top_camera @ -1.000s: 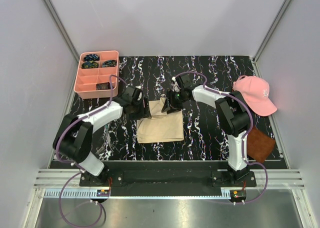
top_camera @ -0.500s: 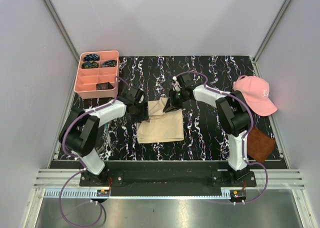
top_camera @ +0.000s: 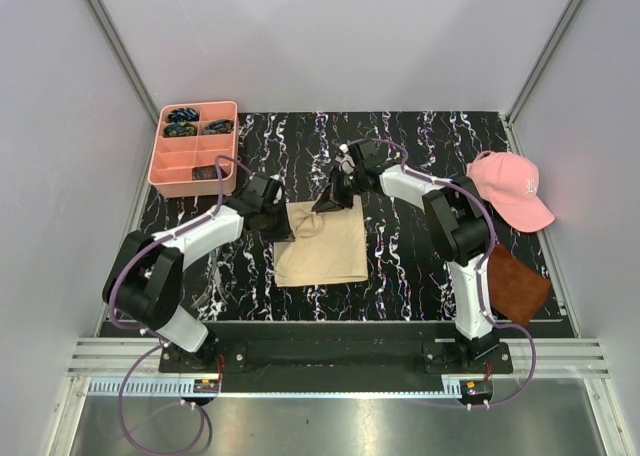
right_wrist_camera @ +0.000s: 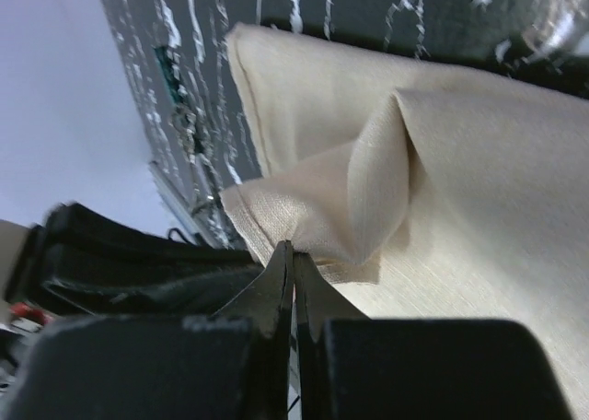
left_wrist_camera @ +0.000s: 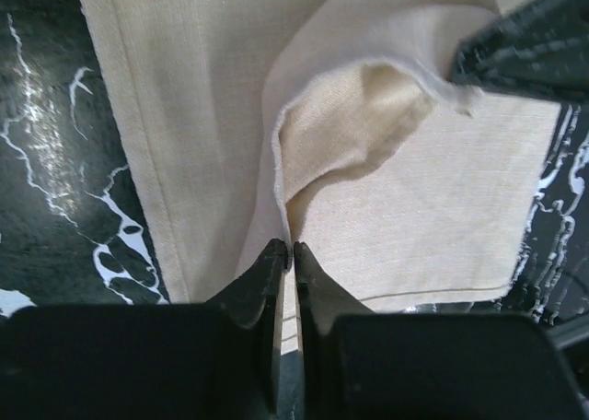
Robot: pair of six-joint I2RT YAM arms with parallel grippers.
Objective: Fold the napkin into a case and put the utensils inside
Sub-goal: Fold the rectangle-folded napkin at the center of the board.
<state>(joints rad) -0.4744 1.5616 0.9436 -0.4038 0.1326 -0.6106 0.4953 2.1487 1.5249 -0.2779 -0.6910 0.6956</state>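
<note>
The beige napkin (top_camera: 322, 248) lies partly folded on the black marbled table (top_camera: 420, 256), in the middle between the two arms. My left gripper (top_camera: 285, 222) sits at the napkin's far-left edge, shut on a raised fold of the cloth (left_wrist_camera: 293, 250). My right gripper (top_camera: 331, 200) is at the far edge near the middle, shut on a lifted edge of the top layer (right_wrist_camera: 293, 250). The cloth bulges up into a pocket (left_wrist_camera: 354, 116) between the two grips. In the left wrist view the right gripper's fingers (left_wrist_camera: 529, 42) show at the top right. The utensils are at the left, beside the left arm.
A pink compartment tray (top_camera: 163, 164) holding small dark items stands at the far left. A pink cap (top_camera: 508, 189) rests at the right edge. A dark brown square (top_camera: 520, 287) lies at the near right, beside the right arm.
Both grippers have closed on the napkin. The right gripper shifted slightly back and left, pulling the top layer up. The left gripper stayed at the left edge.
</note>
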